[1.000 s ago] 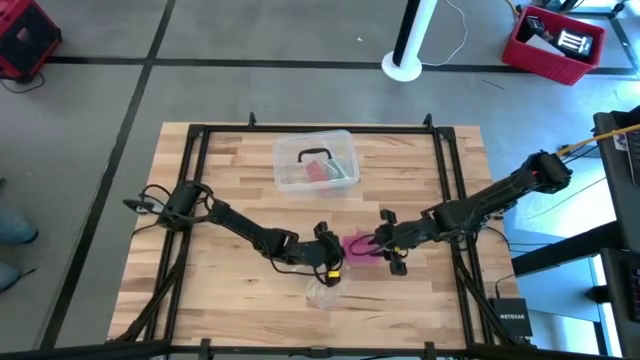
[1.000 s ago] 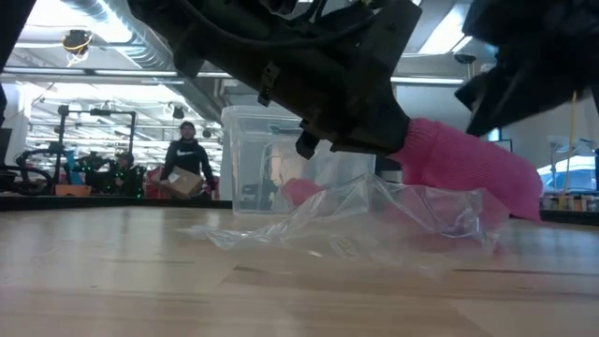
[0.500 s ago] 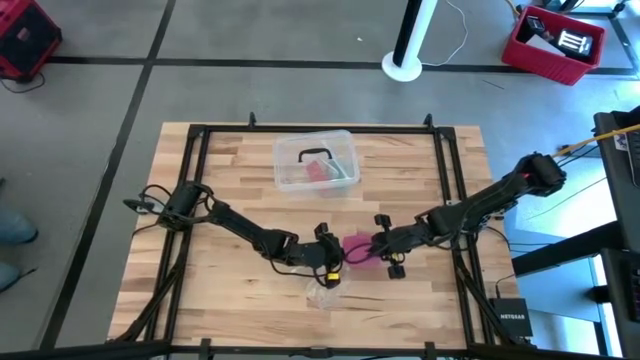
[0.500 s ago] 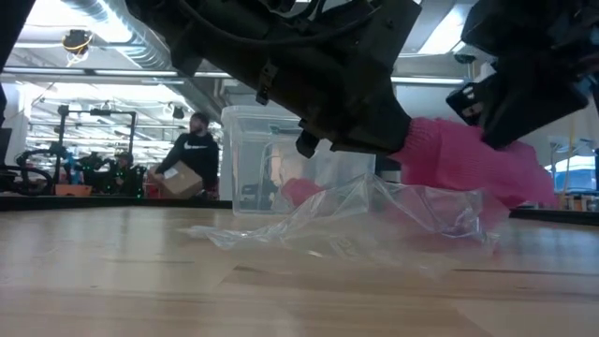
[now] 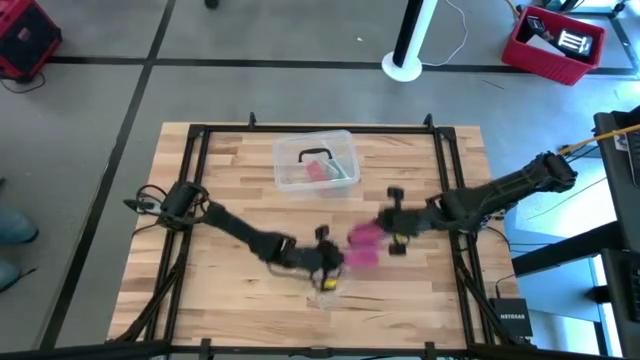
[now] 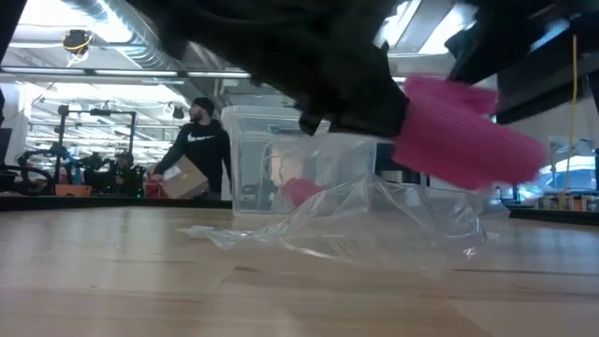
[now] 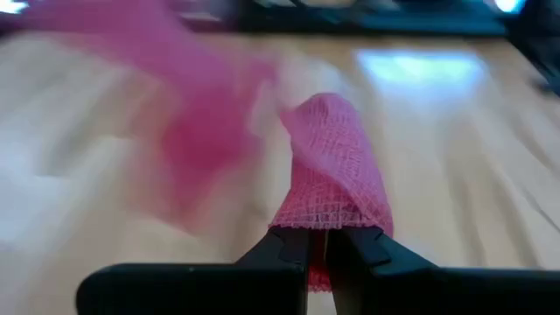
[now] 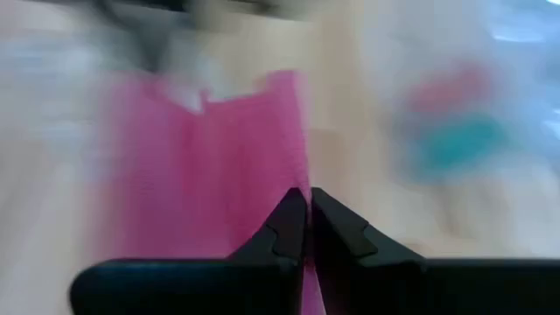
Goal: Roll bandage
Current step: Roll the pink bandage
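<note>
Two ends of the bandage (image 5: 362, 246) are pinched: my left end effector (image 7: 318, 249) clamps one, my right end effector (image 8: 304, 229) the other, keeping it slack above the surface (image 5: 230, 180) at lower centre for rolling, over the plastic wrapper (image 6: 374, 225).

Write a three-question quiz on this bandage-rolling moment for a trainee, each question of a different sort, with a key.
1. True or false: the left gripper is shut on the bandage.
2. Multiple choice: what lies on the table just below the lifted bandage in the low view?
A. a crumpled clear wrapper
B. a pair of scissors
C. a metal tray
3. Fill in: the clear plastic box sits toward the table's ____ edge, away from both grippers.

Key
1. True; the right gripper is shut on it too.
2. A
3. far
</note>
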